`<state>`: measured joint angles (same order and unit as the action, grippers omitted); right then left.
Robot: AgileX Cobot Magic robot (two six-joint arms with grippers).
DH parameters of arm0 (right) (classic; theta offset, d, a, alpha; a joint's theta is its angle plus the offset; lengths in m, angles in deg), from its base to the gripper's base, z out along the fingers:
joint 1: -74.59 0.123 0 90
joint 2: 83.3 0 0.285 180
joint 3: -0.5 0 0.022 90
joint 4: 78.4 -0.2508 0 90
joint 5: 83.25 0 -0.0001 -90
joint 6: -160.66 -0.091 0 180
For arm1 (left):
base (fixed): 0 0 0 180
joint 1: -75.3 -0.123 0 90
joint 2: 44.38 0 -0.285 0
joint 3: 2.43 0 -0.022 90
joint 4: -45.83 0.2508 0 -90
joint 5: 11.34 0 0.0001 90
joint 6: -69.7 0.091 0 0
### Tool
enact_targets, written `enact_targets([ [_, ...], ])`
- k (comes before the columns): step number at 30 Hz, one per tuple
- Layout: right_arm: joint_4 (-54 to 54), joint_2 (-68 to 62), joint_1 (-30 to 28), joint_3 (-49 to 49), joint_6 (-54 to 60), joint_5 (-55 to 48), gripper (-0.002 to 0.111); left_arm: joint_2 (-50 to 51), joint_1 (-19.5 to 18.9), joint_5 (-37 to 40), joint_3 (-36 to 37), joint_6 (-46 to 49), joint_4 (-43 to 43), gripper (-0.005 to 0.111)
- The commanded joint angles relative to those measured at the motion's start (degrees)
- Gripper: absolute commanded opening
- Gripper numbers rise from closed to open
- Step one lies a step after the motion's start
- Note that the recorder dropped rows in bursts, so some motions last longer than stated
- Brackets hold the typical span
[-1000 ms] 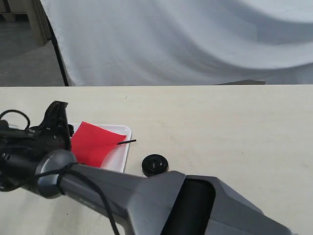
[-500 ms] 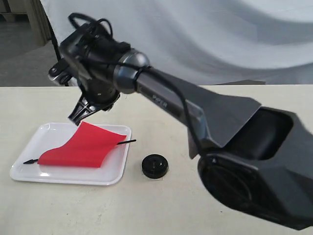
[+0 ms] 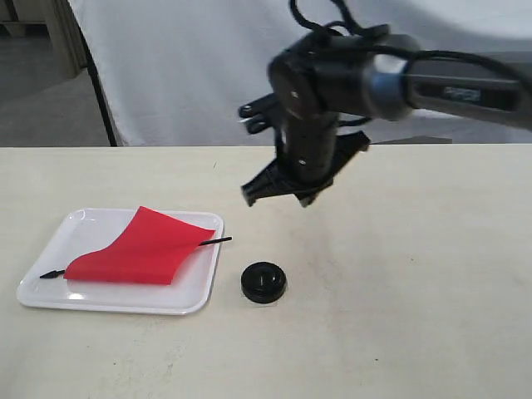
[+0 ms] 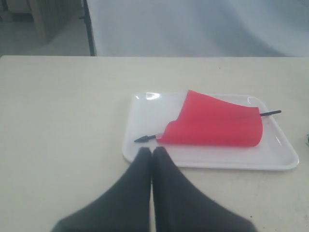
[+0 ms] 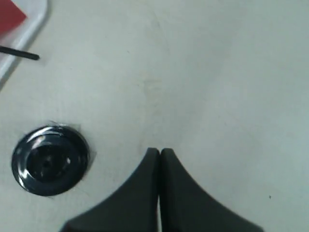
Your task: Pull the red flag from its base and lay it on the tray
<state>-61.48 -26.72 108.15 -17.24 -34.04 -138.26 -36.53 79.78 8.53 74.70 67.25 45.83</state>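
The red flag [image 3: 141, 249] lies flat on the white tray [image 3: 50, 283], its pointed black tip at the tray's left and its stick end [image 3: 218, 241] overhanging the right rim. The black round base [image 3: 263, 282] stands empty on the table just right of the tray. My right gripper [image 3: 281, 195] hangs shut above the table behind the base, holding nothing. In the right wrist view the gripper [image 5: 159, 151] is beside the base [image 5: 49, 160]. In the left wrist view the gripper [image 4: 152, 151] is shut and empty, held well back from the tray [image 4: 145, 150] and flag [image 4: 217, 125].
A pale tabletop [image 3: 416, 274] stretches out to the right of the base. A white cloth backdrop [image 3: 208, 75] hangs behind the table's far edge. The left arm does not show in the exterior view.
My right arm has swung up off the tray and to the right, ending above the table behind the base. The flag and base have stayed put.
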Motion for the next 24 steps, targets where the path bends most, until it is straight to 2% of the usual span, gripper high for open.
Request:
enact_targets([
  [1,0.3,13.7,-9.3,20.7,-4.2,12.9,-0.001,-0.1,0.4,-0.2,0.1,0.1,0.0,0.000],
  [7,0.2,33.5,-26.9,39.2,-4.8,20.3,-0.001,-0.1,0.4,-0.2,0.1,0.1,0.0,0.000],
  [11,0.2,47.1,-39.6,47.2,-4.8,24.5,-0.001,-0.1,0.4,-0.2,0.1,0.1,0.0,0.000],
  [14,0.6,56.7,-47.0,51.6,-4.8,27.0,-0.001,-0.1,0.4,-0.2,0.1,0.1,0.0,0.000],
  [16,-0.3,62.1,-48.8,54.7,-5.6,28.0,-0.001,-0.1,0.4,-0.2,0.1,0.1,0.0,0.000],
  [18,-0.5,68.3,-48.1,58.6,-6.3,30.9,-0.001,-0.1,0.4,-0.2,0.1,0.1,0.0,0.000],
  [24,3.6,87.8,-40.9,68.0,-5.5,43.3,-0.001,-0.1,0.4,-0.2,0.1,0.1,0.0,0.000],
])
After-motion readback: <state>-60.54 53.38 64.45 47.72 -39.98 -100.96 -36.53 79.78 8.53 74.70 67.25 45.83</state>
